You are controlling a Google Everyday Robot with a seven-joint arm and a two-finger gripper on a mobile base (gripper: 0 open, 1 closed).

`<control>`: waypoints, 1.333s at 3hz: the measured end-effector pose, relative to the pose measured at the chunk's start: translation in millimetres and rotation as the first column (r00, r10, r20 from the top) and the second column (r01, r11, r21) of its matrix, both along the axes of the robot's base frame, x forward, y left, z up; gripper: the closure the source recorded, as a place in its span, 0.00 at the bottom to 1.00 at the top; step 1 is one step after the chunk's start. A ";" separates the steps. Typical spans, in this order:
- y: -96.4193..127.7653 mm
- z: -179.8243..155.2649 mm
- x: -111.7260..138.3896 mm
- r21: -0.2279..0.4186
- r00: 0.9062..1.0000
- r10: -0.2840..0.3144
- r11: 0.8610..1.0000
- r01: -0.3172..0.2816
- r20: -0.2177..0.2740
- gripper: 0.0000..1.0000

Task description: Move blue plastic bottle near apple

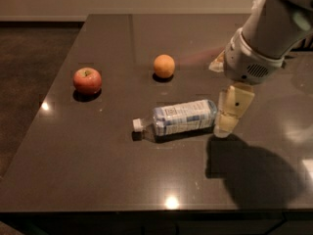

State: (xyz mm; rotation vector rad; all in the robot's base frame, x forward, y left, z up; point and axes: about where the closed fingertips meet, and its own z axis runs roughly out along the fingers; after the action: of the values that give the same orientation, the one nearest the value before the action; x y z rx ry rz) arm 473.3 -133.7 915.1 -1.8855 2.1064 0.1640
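The blue plastic bottle [180, 118] lies on its side near the middle of the dark table [98, 165], its white cap pointing left. The red apple [87, 80] sits at the left, well apart from the bottle. My gripper [230, 115] hangs from the white arm at the right, its pale fingers pointing down just beside the bottle's base end, a little above the table. It holds nothing that I can see.
An orange fruit [164, 65] sits behind the bottle, between it and the table's far edge. The arm's shadow falls on the table at the front right. The table's front edge runs along the bottom; floor lies to the left.
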 end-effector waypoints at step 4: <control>50.0 -62.6 -0.9 -0.054 0.983 0.177 0.982 -0.179 -0.044 0.26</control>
State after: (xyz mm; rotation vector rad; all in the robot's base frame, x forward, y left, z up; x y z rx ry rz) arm 472.4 -83.7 852.6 -2.1215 1.9850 0.1821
